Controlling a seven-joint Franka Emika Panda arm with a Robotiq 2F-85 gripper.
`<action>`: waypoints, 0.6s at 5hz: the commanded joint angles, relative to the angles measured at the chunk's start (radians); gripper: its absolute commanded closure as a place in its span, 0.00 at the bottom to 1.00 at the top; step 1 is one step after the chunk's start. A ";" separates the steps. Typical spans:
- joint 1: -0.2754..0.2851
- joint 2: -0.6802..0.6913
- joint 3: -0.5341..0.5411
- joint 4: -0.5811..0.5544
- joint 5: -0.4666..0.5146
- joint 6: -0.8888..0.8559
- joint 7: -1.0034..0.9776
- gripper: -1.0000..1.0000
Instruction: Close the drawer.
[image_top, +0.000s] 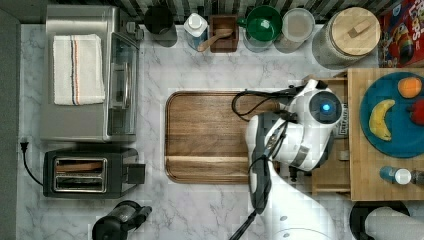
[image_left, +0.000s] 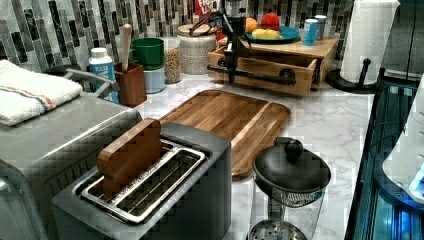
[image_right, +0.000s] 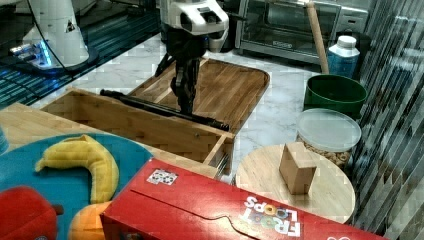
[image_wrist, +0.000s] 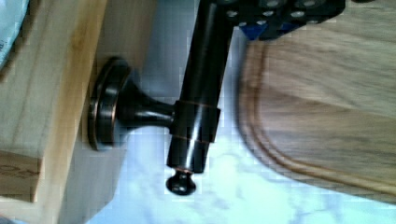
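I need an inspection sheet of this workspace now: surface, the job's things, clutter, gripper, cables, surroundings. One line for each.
Surface: white marble counter.
Job's things: drawer stands pulled out from under the light wood top; dark bar handle on its front.
Clutter: brown board, toaster, toaster oven with towel, green cup, jars, cereal box, blue plate with fruit.
Gripper: gripper at the handle; fingers closed.
Cables: black cable over the board.
Surroundings: tiled backsplash.
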 joint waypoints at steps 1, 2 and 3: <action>-0.180 0.101 -0.125 0.263 0.011 -0.025 -0.185 1.00; -0.226 0.185 -0.119 0.388 0.018 -0.061 -0.283 1.00; -0.244 0.219 -0.125 0.448 0.002 -0.066 -0.288 1.00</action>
